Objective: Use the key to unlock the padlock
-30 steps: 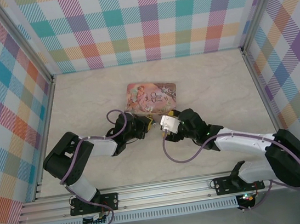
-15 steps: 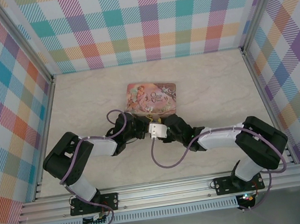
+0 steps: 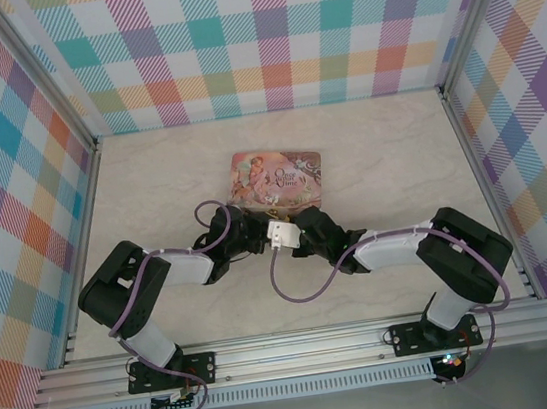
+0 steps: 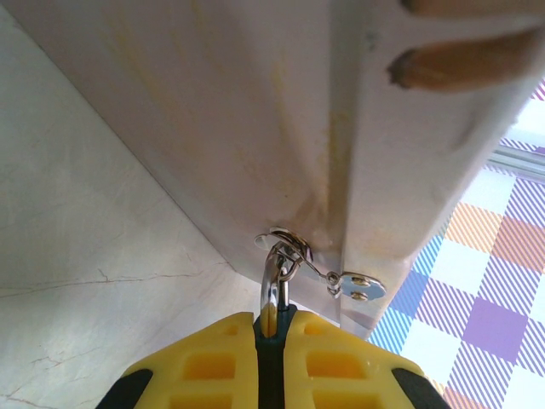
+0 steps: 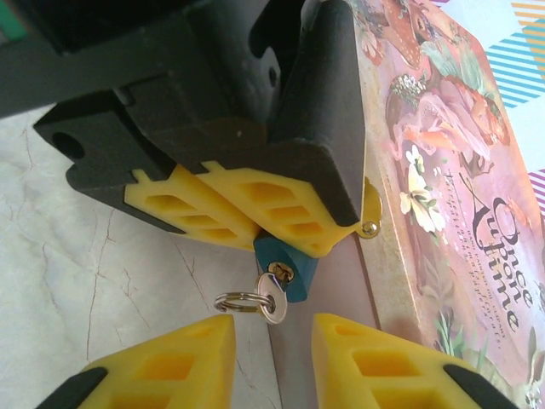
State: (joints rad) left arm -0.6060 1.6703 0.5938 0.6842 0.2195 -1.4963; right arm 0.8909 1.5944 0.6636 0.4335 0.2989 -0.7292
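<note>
Where plaid walls point(image 3: 271, 33) enclose it, marbled tabletop point(image 3: 397, 148) (faintly veined), teal padlock point(image 5: 285, 264).

Each arm was built from black joint housings joined by white link covers. On both the left arm point(image 3: 162, 275) and the right arm point(image 3: 400, 246), a lilac cable point(image 3: 298, 300) ran outside the links in loose loops. Each arm ended in a black base bracket point(image 3: 169, 369). A white block point(image 3: 279, 234) was fitted at the right wrist. The left claw point(image 5: 255, 223) had a black, angular body with a round bore point(image 5: 68, 145) in one side and two yellow pads. The right claw point(image 5: 272, 341) carried matching yellow fingers point(image 5: 183, 362), moulded with recessed rectangular pockets and turning black at their outer base
</note>
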